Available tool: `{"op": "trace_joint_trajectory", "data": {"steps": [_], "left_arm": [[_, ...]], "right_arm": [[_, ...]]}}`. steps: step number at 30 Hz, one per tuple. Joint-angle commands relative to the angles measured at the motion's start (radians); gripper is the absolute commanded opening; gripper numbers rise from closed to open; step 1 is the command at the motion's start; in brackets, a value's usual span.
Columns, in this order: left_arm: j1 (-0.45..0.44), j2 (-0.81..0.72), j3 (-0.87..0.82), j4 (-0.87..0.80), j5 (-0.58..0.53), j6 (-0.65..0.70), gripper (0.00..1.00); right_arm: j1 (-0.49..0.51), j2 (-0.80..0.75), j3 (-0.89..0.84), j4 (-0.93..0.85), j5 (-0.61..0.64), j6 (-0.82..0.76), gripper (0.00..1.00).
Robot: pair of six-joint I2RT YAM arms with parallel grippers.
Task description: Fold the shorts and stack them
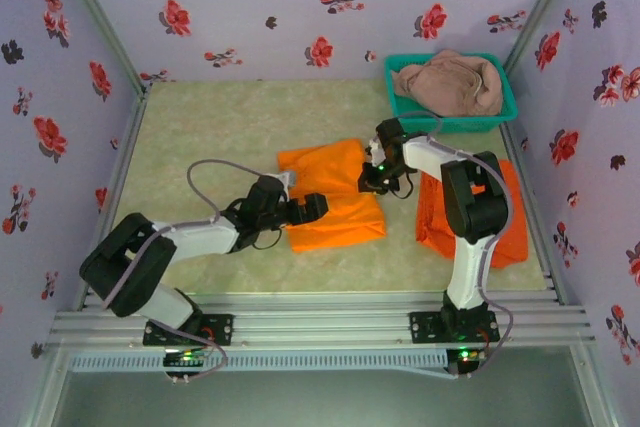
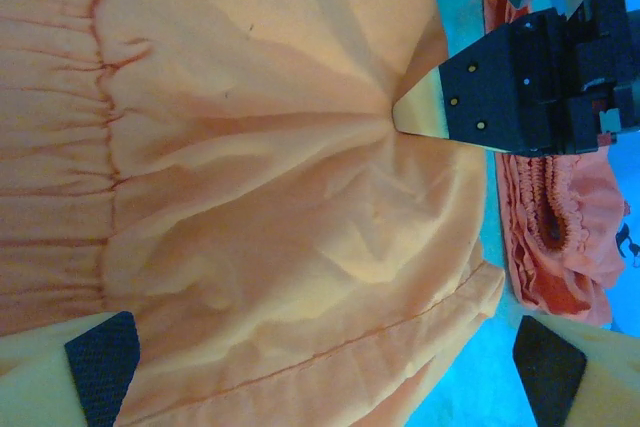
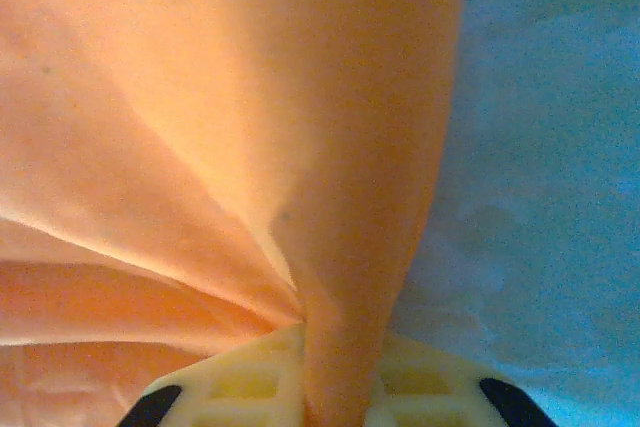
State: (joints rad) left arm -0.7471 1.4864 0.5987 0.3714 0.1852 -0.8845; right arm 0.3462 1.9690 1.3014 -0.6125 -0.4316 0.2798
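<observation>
Seen from above, a pale green tabletop (image 1: 220, 127) holds three pairs of shorts, and none is stacked on another yet.

One orange pair (image 1: 335, 202) lies in the middle of the frame, and both arms are working on it. The right hand (image 1: 372, 179) is clenched on a pinch of this pair's cloth at its right edge, and its wrist camera shows the fabric bunched between the fingers. The left hand (image 1: 312, 209) hovers over the same pair near its lower left side, released, with its fingers spread wide.

A second orange pair (image 1: 432, 219) lies at the right of the frame, partly under the right arm. I cannot tell whether it is folded.

The pink-brown pair (image 1: 450, 85) sits crumpled in a teal basket (image 1: 455, 125) at the upper right, untouched.

By my reading the task is at an early stage: one fold is in hand, and the basket pair and all the stacking remain.

Count: two orange pairs, one pink-brown pair, one basket.
</observation>
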Motion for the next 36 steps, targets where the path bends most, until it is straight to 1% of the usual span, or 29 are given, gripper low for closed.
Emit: {"op": "trace_joint_trajectory", "data": {"steps": [1, 3, 4, 6, 11, 14, 20, 26, 31, 36], "left_arm": [[0.009, -0.054, -0.01, -0.074, -0.035, 0.012, 0.99], [0.011, -0.083, -0.013, -0.078, -0.036, 0.012, 0.99], [0.011, -0.107, -0.013, -0.083, -0.036, 0.011, 0.99], [0.014, -0.156, -0.009, -0.107, -0.036, 0.017, 0.99], [0.032, -0.302, -0.006, -0.192, -0.05, 0.039, 0.99], [0.047, -0.364, -0.011, -0.242, -0.052, 0.061, 1.0], [0.072, -0.458, -0.061, -0.26, -0.053, 0.056, 0.99], [0.078, -0.504, -0.091, -0.248, -0.052, 0.048, 1.0], [0.078, -0.524, -0.112, -0.218, -0.049, 0.034, 0.99], [0.078, -0.535, -0.125, -0.204, -0.043, 0.03, 0.99]], "right_arm": [[0.01, -0.079, 0.017, -0.057, 0.082, -0.006, 0.1], [0.018, -0.115, 0.026, -0.077, 0.103, -0.008, 0.07], [0.023, -0.134, 0.034, -0.091, 0.117, -0.011, 0.03], [0.033, -0.164, 0.056, -0.13, 0.156, -0.018, 0.0], [0.051, -0.232, 0.132, -0.251, 0.251, -0.035, 0.0], [0.053, -0.254, 0.183, -0.338, 0.315, -0.04, 0.0], [0.053, -0.293, 0.252, -0.483, 0.448, -0.046, 0.0], [0.048, -0.311, 0.313, -0.59, 0.578, -0.067, 0.0], [0.03, -0.303, 0.364, -0.672, 0.641, -0.085, 0.0], [-0.013, -0.304, 0.407, -0.739, 0.678, -0.088, 0.0]]}}
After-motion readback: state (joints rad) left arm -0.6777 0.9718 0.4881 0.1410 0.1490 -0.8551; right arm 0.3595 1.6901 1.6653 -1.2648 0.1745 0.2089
